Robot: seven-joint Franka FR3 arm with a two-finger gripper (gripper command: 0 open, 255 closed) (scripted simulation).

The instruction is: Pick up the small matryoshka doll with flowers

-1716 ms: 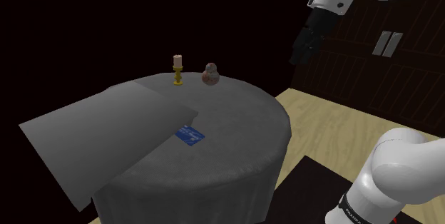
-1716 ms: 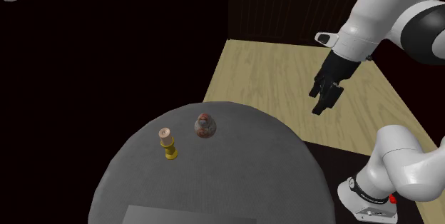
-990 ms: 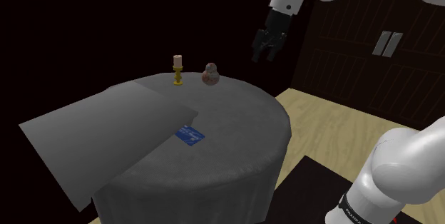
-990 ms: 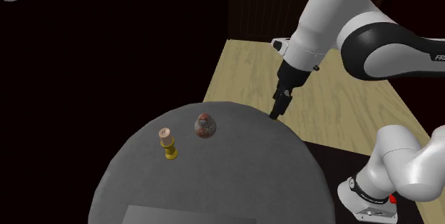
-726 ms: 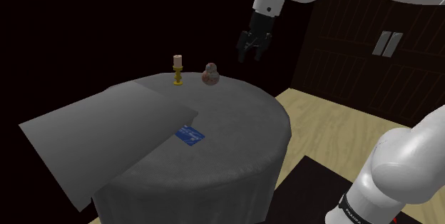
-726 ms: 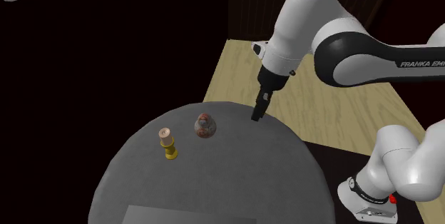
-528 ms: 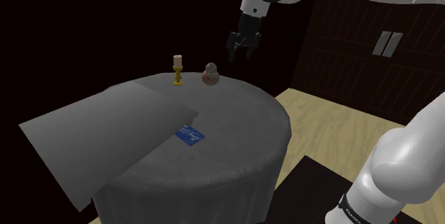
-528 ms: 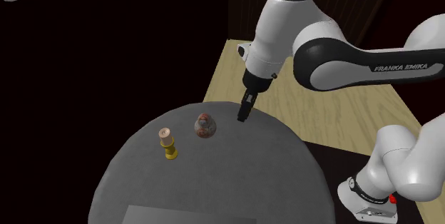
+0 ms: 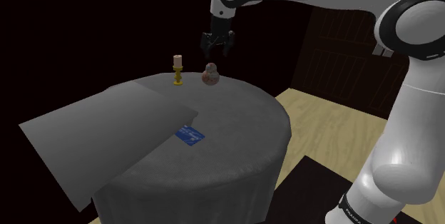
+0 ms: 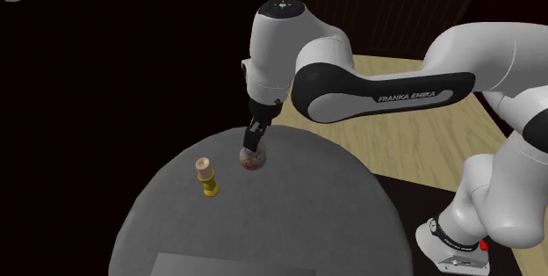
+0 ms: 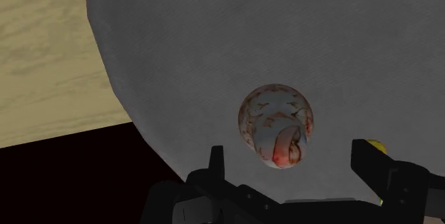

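So my main worry is the shape of the thing: the small matryoshka doll (image 9: 210, 75) is rounded and narrows toward its head, and if the fingers close too high on that taper I'd expect it to squirt out rather than seat. It stands upright on the round grey table (image 9: 235, 137), close to the edge farthest from the stand, with wooden floor (image 11: 43, 58) showing just past the rim in the wrist view. A nudge from a misaligned descent could tip it and roll it off. The second hazard is the yellow candlestick (image 9: 177, 70), which stands near the doll; in the wrist view a bit of its yellow (image 11: 374, 145) sits right by one finger (image 11: 367, 157), so that finger could clip it if I go down off-centre.

The gripper (image 9: 216, 50) hovers directly above the doll, pointing down, a short way clear of its head. Its fingers stand well apart, wider than the doll, with nothing between them and nothing touched. From the wrist view the doll (image 11: 275, 121) looks roughly centred in the gap
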